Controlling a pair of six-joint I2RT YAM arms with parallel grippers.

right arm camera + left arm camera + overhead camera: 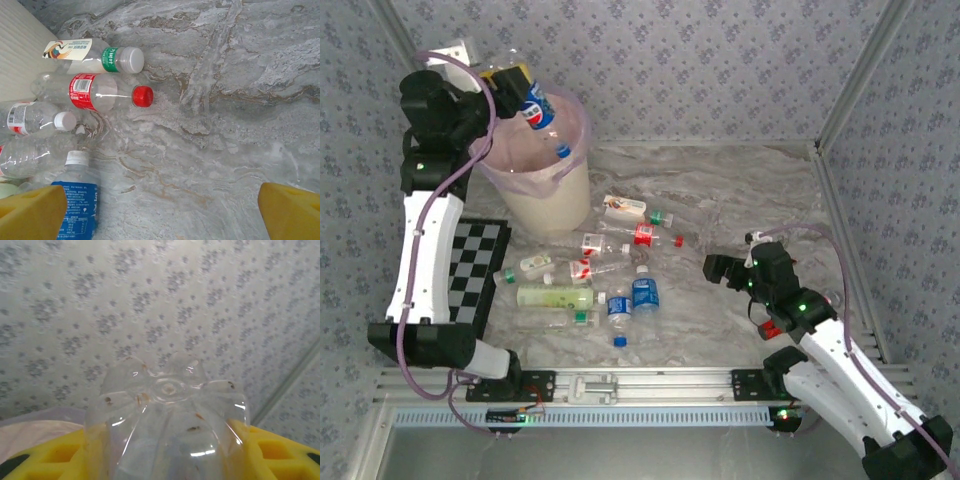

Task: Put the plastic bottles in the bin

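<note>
My right claw (pixel 712 268) hovers spread wide over the desk (pixel 740 190), the loose bottles (pixel 645 295) lying just to its left. Farther off, my left claw (pixel 520 85) pinches a blue-label bottle (pixel 537 108), cap down, directly above the bin (pixel 555 200).

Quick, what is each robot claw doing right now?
Left gripper: closed on a clear plastic bottle with a blue label.
Right gripper: open, holding nothing.

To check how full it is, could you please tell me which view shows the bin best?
The top external view: the bin shows whole, with its pink-lined mouth. The left wrist view catches a sliver of its lining; the right wrist view shows a strip of what looks like its cream wall.
</note>
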